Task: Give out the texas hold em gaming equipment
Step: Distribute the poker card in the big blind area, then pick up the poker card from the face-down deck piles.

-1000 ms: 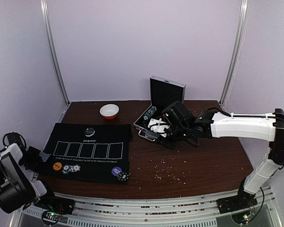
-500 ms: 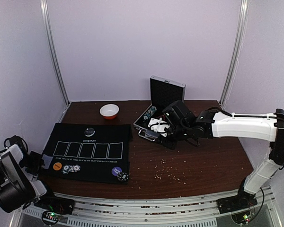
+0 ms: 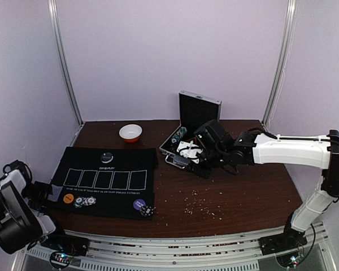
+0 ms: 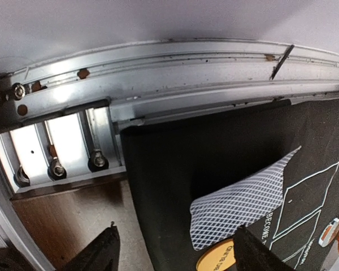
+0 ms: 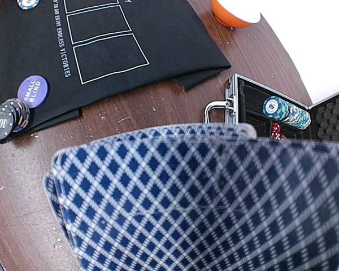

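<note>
A grey-blue-backed playing card (image 4: pixel 243 200) lies on the black mat (image 4: pixel 175 158) by its left edge, next to an orange disc (image 4: pixel 217 261). My left gripper (image 4: pixel 178 251) stands open just above and short of the card, touching nothing. My right gripper (image 3: pixel 200 153) hovers beside the open case (image 3: pixel 195 116), shut on the deck of cards (image 5: pixel 203 197), which fills its wrist view. On the mat's near edge lie the orange disc (image 3: pixel 68 198), striped chips (image 3: pixel 86 201), a purple disc (image 3: pixel 138 204) and a chip stack (image 3: pixel 147 211). A black disc (image 3: pixel 106 157) sits at its far edge.
A white bowl with an orange-red outside (image 3: pixel 130 132) stands at the back of the table. The case holds more chips (image 5: pixel 285 111) and red dice. A metal rail (image 4: pixel 158 68) runs along the table's left side, close to my left gripper. Crumbs dot the brown wood.
My left gripper has gone from shut to open, leaving the card on the mat, and has drawn back slightly to the left. The right arm has hardly moved.
</note>
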`<state>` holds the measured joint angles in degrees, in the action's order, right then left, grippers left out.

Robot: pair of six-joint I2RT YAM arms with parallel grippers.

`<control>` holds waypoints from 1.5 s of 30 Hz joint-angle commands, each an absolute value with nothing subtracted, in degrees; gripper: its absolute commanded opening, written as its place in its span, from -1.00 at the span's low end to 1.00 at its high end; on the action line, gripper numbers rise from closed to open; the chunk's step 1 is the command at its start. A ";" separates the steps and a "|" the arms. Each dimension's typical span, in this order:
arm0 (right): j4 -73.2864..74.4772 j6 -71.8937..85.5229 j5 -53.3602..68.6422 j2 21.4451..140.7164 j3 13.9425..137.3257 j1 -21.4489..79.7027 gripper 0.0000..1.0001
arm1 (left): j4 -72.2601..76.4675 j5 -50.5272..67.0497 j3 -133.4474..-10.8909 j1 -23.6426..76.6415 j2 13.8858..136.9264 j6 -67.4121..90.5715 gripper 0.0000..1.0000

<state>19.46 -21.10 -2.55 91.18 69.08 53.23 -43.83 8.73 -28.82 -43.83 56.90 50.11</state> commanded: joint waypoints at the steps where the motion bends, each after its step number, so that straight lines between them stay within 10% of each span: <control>1: 20.39 -21.40 -2.76 89.73 71.38 52.97 -0.19 | -45.80 10.13 -31.00 -44.21 56.76 52.47 0.47; 10: 22.87 -21.63 -2.84 90.48 74.24 52.94 -0.19 | -51.85 3.67 -45.40 -39.47 57.70 50.72 0.78; 23: 25.08 -20.19 -2.38 94.58 81.83 53.68 -0.18 | -28.00 13.86 -46.42 -11.37 53.23 49.20 0.68; 34: 24.74 -18.55 -1.96 100.85 90.30 56.64 -0.18 | -4.12 43.34 -57.11 19.49 73.92 23.96 0.80; 45: 26.05 -17.68 -2.18 105.72 95.51 58.06 -0.18 | 6.94 57.62 -59.65 25.46 83.15 26.91 0.86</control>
